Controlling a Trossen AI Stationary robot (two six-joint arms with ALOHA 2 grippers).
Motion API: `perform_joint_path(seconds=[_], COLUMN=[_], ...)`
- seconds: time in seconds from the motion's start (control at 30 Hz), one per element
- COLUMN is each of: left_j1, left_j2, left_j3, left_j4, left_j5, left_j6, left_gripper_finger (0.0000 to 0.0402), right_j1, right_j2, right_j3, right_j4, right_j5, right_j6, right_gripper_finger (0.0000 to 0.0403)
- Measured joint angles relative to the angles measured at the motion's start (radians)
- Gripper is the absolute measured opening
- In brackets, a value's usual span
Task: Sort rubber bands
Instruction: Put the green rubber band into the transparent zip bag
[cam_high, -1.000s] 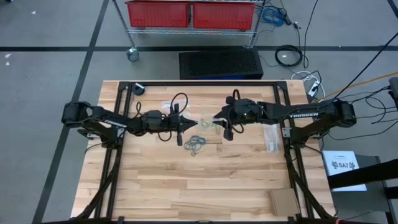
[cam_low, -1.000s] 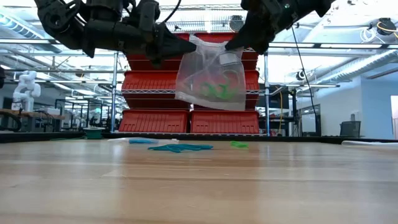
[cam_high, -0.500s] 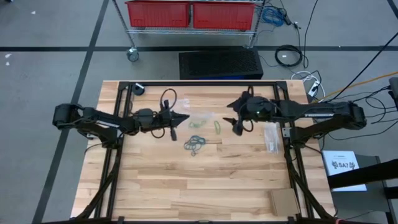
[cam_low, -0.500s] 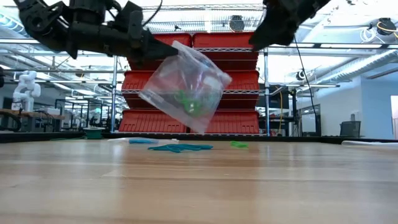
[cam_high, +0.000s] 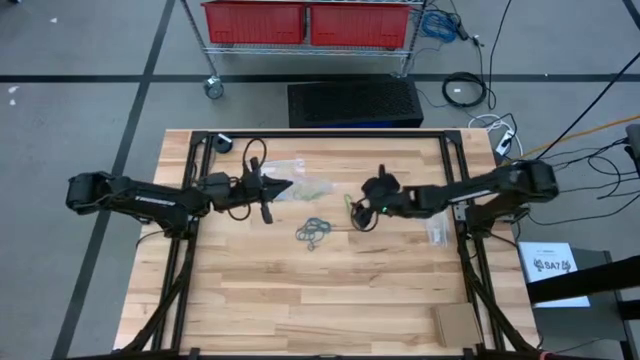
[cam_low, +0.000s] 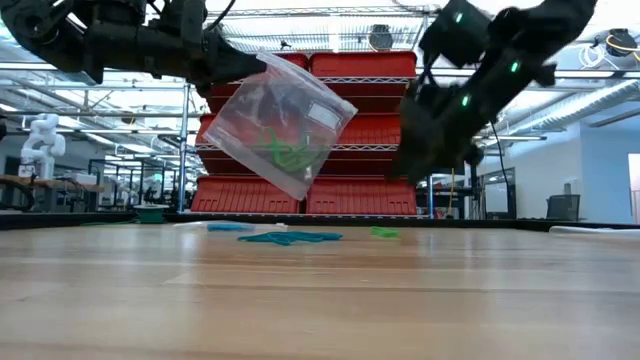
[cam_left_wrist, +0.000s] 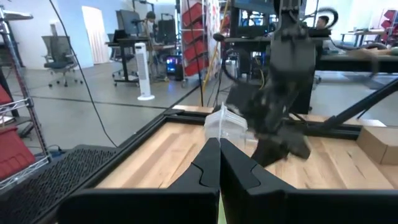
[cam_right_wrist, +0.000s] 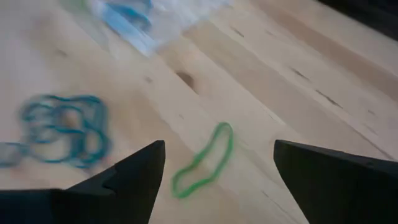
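Note:
A clear plastic bag (cam_low: 285, 125) with green rubber bands inside hangs above the table, and my left gripper (cam_low: 240, 68) is shut on it. In the high view the bag (cam_high: 312, 187) is just right of my left gripper (cam_high: 288, 185). A loose green rubber band (cam_right_wrist: 202, 163) lies flat on the wood. My right gripper (cam_right_wrist: 219, 148) is open and low over it, one finger on either side, touching nothing. A cluster of blue and grey-blue rubber bands (cam_high: 315, 233) lies nearer the front, also seen in the right wrist view (cam_right_wrist: 62, 130). My left gripper pinches the bag's upper edge near a corner (cam_low: 262, 72) between its two shut fingers (cam_left_wrist: 211, 158). The fingers lie level and come from the table's left. The bag hangs tilted below and beyond the fingertips, clear of the table.
A second clear bag with blue bands (cam_right_wrist: 134, 15) lies on the wood beyond the green band. More clear bags (cam_high: 435, 222) lie by the right arm's base. A cardboard piece (cam_high: 455, 325) sits at the near right corner. The black frame (cam_high: 330, 133) runs along the table's far side.
My right gripper has let go of the bag, opened wide, and dropped toward the table over the loose green band, tipping down and rolling. My left gripper has drawn toward the table's left edge with the bag, which now hangs tilted from that one hold.

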Motion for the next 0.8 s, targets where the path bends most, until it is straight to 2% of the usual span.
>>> perform_joint_path(seconds=[0.13, 0.33, 0.47, 0.57, 0.73, 0.8], left_j1=[0.000, 0.000, 0.000, 0.000, 0.000, 0.000], left_j2=[0.000, 0.000, 0.000, 0.000, 0.000, 0.000], left_j3=[0.000, 0.000, 0.000, 0.000, 0.000, 0.000], left_j4=[-0.008, -0.017, -0.019, -0.019, -0.019, -0.020], left_j5=[0.000, 0.000, 0.000, 0.000, 0.000, 0.000], left_j6=[0.000, 0.000, -0.001, -0.001, -0.001, -0.001], left_gripper_finger=[0.0000, 0.0000, 0.0000, 0.0000, 0.0000, 0.0000], right_j1=[-0.013, -0.023, -0.022, -0.021, -0.021, -0.015], right_j2=[0.130, 0.253, 0.307, 0.349, 0.380, 0.362], right_j3=[0.000, 0.001, 0.016, 0.038, 0.072, 0.084], right_j4=[0.085, 0.197, 0.196, 0.204, 0.200, 0.178], right_j5=[0.013, 0.025, 0.067, 0.088, 0.076, 0.066], right_j6=[0.020, 0.044, 0.081, 0.080, 0.020, -0.024], right_gripper_finger=[0.0295, 0.0293, 0.0265, 0.0211, 0.0056, 0.0016])
